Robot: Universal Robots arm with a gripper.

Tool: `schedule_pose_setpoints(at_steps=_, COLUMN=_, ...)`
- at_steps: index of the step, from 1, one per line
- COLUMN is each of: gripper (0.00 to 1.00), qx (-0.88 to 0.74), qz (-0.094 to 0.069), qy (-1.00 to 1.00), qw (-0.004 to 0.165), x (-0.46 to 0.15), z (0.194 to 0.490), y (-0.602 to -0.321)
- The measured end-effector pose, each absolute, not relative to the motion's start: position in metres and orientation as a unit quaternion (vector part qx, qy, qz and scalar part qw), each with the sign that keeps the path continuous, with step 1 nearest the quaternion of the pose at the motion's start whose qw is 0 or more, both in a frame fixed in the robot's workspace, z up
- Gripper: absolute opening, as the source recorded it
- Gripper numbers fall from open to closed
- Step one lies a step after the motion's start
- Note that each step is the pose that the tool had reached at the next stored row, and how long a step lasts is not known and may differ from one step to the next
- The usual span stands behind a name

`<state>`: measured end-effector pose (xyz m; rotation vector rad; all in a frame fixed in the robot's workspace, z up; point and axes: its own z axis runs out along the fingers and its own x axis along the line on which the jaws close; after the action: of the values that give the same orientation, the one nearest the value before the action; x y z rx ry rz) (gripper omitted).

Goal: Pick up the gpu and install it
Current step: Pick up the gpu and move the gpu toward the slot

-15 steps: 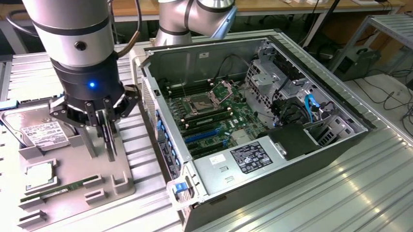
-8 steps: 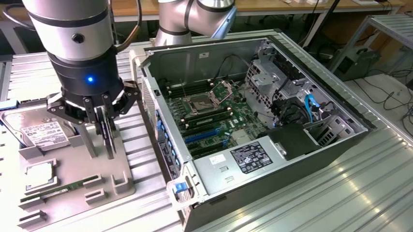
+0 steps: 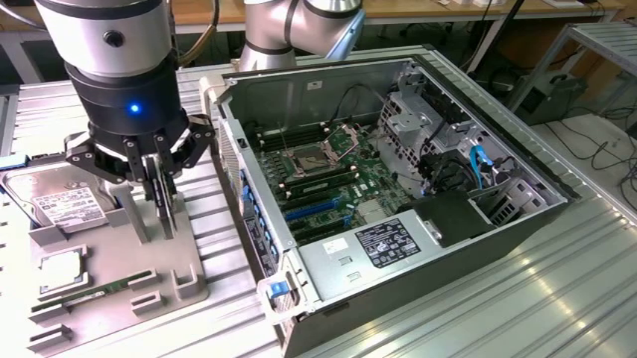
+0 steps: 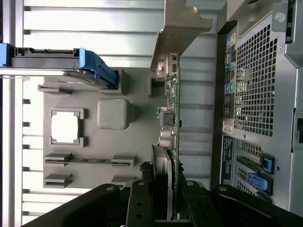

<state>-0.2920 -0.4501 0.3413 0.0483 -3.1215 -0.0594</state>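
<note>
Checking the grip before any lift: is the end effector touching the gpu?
Touching. The wrist view shows the end effector with its fingers closed against both faces of the gpu, no gap visible.

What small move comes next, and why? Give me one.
Probably a short straight lift. The gripper looks closed on the thin dark green circuit card with the silvery bracket, which stands upright, its lower edge apparently between the posts of the grey plastic holder tray. Moving sideways toward the open computer case first would likely snag it.

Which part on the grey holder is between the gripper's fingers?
The gpu, upright on its edge; hard drive, processor and RAM stick lie apart from the gripper.
</note>
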Motion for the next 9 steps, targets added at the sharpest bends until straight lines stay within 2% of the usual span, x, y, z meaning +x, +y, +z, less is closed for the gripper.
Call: schedule_pose_setpoints(at_steps=9, gripper=0.28, qx=0.015, qz=-0.019, qy=-1.000, qw=0.010, x=-0.2920, z=0.3518, y=-0.4501)
